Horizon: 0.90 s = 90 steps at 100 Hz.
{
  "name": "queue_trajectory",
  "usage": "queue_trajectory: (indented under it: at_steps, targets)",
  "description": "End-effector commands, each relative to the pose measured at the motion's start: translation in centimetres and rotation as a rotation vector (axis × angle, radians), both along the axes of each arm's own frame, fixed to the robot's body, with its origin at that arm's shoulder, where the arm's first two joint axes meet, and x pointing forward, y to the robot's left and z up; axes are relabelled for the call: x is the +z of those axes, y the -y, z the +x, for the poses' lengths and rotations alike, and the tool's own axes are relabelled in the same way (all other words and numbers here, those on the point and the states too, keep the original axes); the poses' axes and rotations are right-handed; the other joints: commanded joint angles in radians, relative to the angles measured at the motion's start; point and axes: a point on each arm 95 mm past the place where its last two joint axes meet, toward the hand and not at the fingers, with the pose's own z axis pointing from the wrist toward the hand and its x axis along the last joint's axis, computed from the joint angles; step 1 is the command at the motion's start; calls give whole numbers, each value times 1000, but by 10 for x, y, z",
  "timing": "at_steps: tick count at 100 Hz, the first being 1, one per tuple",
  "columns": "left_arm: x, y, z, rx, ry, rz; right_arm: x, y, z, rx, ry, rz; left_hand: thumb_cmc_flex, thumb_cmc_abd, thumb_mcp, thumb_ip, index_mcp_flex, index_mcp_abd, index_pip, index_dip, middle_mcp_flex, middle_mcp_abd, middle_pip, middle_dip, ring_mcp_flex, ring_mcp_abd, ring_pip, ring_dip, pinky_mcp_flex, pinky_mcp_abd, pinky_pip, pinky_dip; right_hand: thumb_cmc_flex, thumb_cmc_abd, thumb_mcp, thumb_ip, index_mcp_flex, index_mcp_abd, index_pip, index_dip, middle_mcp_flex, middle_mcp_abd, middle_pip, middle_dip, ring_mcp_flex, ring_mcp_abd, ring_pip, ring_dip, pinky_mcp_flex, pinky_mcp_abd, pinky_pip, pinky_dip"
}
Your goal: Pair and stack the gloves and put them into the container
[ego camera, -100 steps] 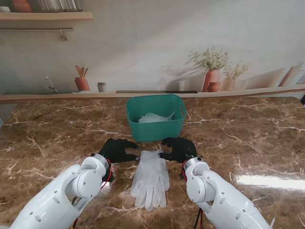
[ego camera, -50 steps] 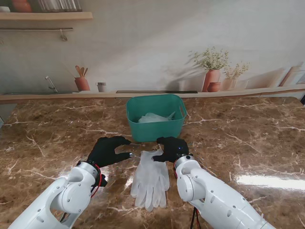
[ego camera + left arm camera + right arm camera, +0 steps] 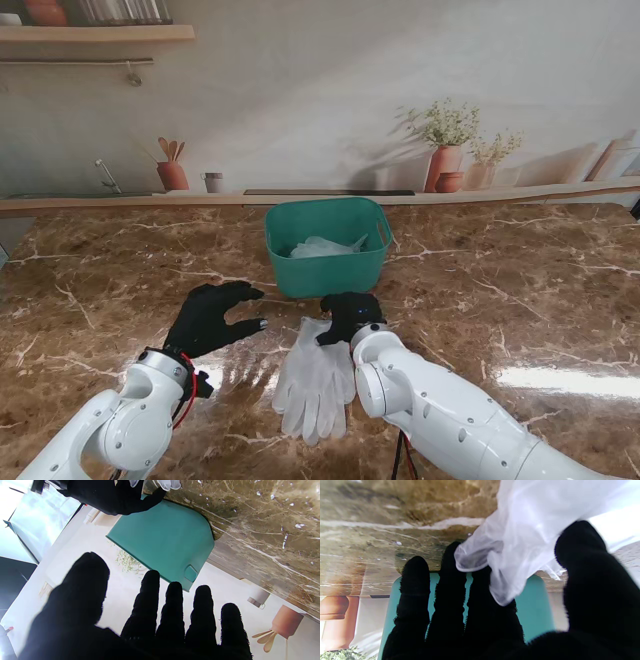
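A stacked pair of white gloves (image 3: 315, 382) lies flat on the marble between my arms, cuffs toward the teal container (image 3: 330, 268). More white gloves (image 3: 322, 246) lie inside it. My right hand (image 3: 350, 314) sits on the cuff end. In the right wrist view the white cuff (image 3: 520, 545) drapes across my fingers (image 3: 450, 600), with the thumb (image 3: 590, 580) on its other side; whether the pinch is closed is unclear. My left hand (image 3: 212, 318) hovers left of the gloves, open with fingers spread, holding nothing. In the left wrist view, its fingers (image 3: 172, 615) point at the container (image 3: 165, 537).
The brown marble table (image 3: 520, 290) ends at a ledge along the back wall. A wall picture shows potted plants (image 3: 445, 150) and a utensil pot (image 3: 172, 172). A shelf (image 3: 95, 33) hangs at the upper left.
My right hand has slid left onto the glove cuff. The left hand has drawn away to the left and opened wider. The cuff end has shifted slightly.
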Motion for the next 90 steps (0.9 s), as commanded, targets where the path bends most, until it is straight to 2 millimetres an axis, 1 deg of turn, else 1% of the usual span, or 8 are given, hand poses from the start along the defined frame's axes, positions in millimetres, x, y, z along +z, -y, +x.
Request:
queue_trajectory:
  at_steps: [1, 8, 12, 19, 28, 40, 57, 90]
  targets:
    - [-4, -3, -3, 16, -9, 1, -13, -2, -10, 3, -33, -8, 11, 38, -25, 31, -1, -27, 12, 11, -10, -32, -30, -11, -34, -51, -35, -13, -14, -7, -22, 5, 70, -41, -22, 4, 163, -114, 194, 124, 40, -38, 45, 80, 3, -24, 63, 57, -18, 13, 7, 19]
    - [-4, -3, -3, 15, -9, 0, -15, -4, -13, 4, -28, 1, 12, 42, -30, 31, 6, -30, 15, 13, -9, -34, -31, -12, -34, -51, -37, -14, -14, -6, -23, 8, 139, -72, -69, -57, 211, -189, 346, 159, 3, -32, 15, 141, -55, -24, 72, 85, -54, 16, -14, 24]
    - [-5, -3, -3, 15, -8, 0, -17, -4, -15, 7, -23, 1, 11, 43, -35, 31, 8, -33, 17, 14, -8, -34, -32, -12, -34, -51, -37, -15, -15, -4, -24, 10, -2, -308, 384, -193, 245, -221, 391, 217, -43, -30, 0, 172, -110, -26, 67, 95, -83, 7, -34, 31]
    - [-5, -3, -2, 16, -6, -3, -19, -5, -17, 11, -10, 4, 14, 45, -40, 32, 11, -31, 18, 14, -8, -36, -34, -13, -34, -53, -38, -16, -15, -1, -25, 13, -7, -376, 503, -284, 280, -288, 527, 254, -185, -7, -109, 130, -244, -20, -31, 45, -141, -16, -85, 31]
    - [-5, -2, -1, 17, -4, -5, -20, -5, -19, 24, 20, 21, 17, 49, -48, 33, 12, -30, 17, 14, -8, -35, -34, -14, -34, -53, -40, -17, -14, -3, -27, 16, 24, -364, 505, -281, 292, -321, 566, 290, -286, 36, -308, -74, -296, -6, -238, -127, -152, -17, -112, 38]
    - [-6, -2, -1, 14, -2, -4, -16, -3, -21, 16, 55, 92, 21, 55, -57, 34, 17, -32, 19, 15, -6, -31, -34, -14, -31, -51, -39, -18, -14, -1, -28, 19, 60, -335, 496, -267, 281, -303, 559, 329, -113, 89, -469, -410, 60, 41, -344, -279, 70, 17, -44, -8]
    - [-5, -2, 0, 17, 1, -4, -1, 5, -17, -4, 159, 185, 26, 63, -70, 36, 19, -35, 20, 17, -3, -30, -34, -14, -30, -51, -38, -17, -15, 0, -29, 23, 86, -333, 490, -260, 286, -281, 575, 295, 190, 47, -369, -299, 352, 10, -181, -202, 304, -7, 177, -64]
    - [-5, -2, 0, 16, 2, -3, 38, 22, -15, 46, 319, 218, 35, 73, -92, 39, 19, -36, 23, 21, -8, -25, -36, -15, -40, -52, -41, -18, -15, -3, -44, 23, 101, -248, 459, -232, 269, -232, 576, 193, 212, 45, -293, -193, 328, 4, -47, -93, 235, -14, 218, -68]
